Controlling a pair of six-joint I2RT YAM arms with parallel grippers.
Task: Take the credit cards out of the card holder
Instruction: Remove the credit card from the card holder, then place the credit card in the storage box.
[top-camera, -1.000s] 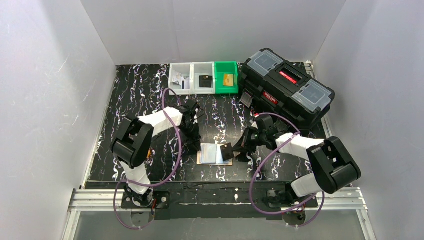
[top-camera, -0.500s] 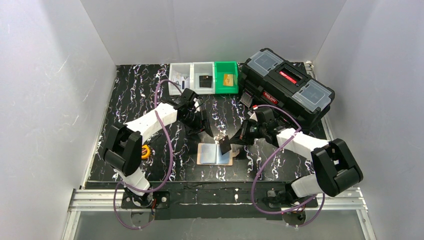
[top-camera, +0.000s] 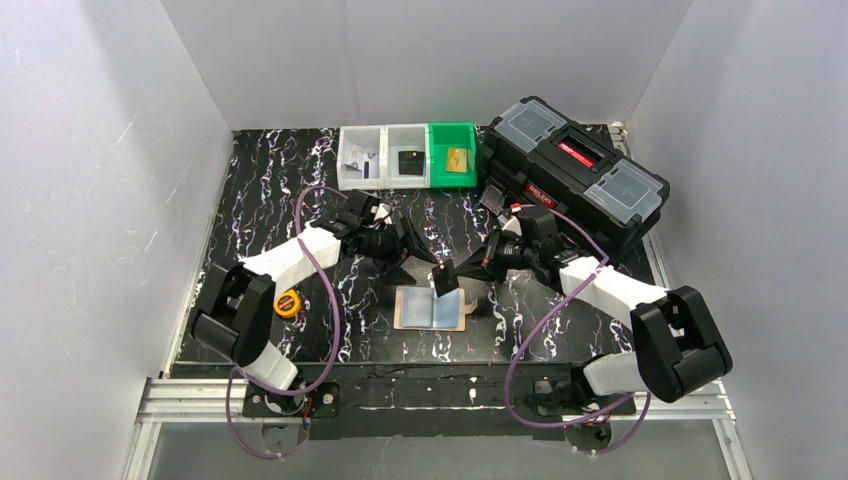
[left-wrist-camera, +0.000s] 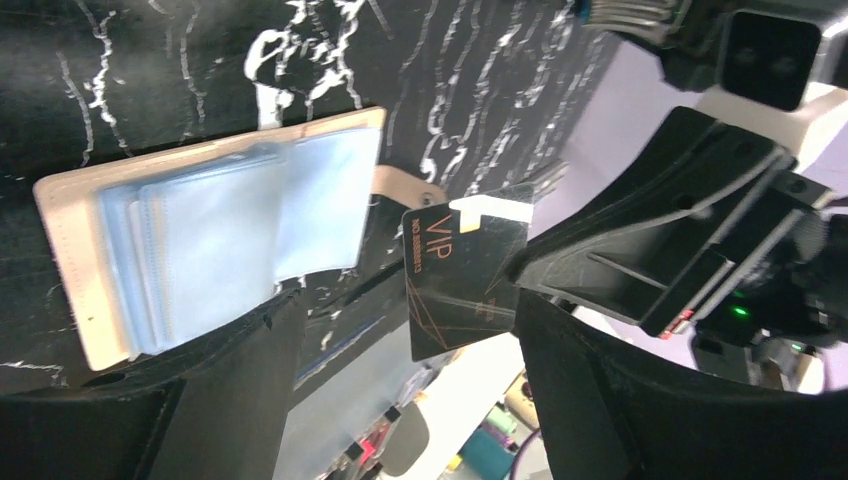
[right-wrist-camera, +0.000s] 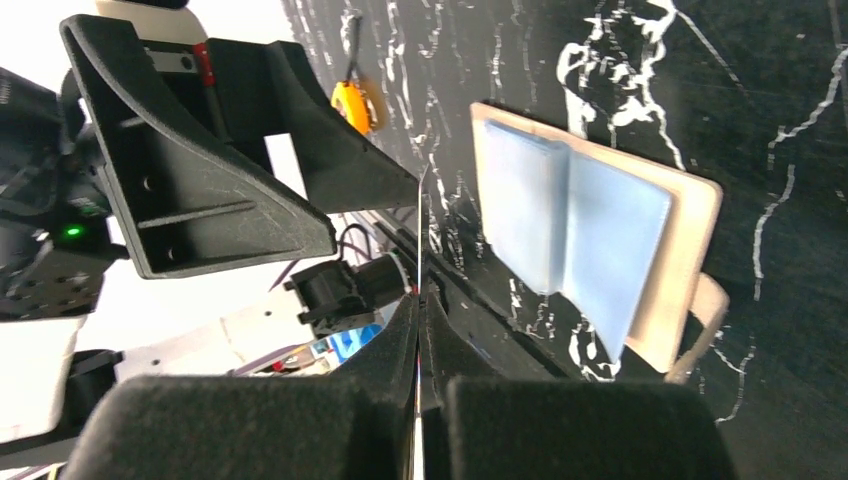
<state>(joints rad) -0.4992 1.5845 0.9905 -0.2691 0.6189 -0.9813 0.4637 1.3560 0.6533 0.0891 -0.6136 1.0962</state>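
**One card out, blue sleeves in the holder**

The card holder (left-wrist-camera: 65, 260) lies opened flat on the table, inside up, with its snap tab sticking out on the side toward the right arm. Just above the holder's far edge and lifted clear of it, the right gripper (top-camera: 447, 276) is clamped on one end of a black card (left-wrist-camera: 462, 280) lettered "VIP" in gold. The left gripper (top-camera: 412, 254) hovers just beyond that same far edge with its jaws spread wide. In its wrist view the card hangs between them, with no contact that I can make out. By my reading one card is out, and a handover or a set-down comes next. Pale blue layers (left-wrist-camera: 215, 240) cover both halves of the holder. They are the holder's own sleeves, not cards left to pull.
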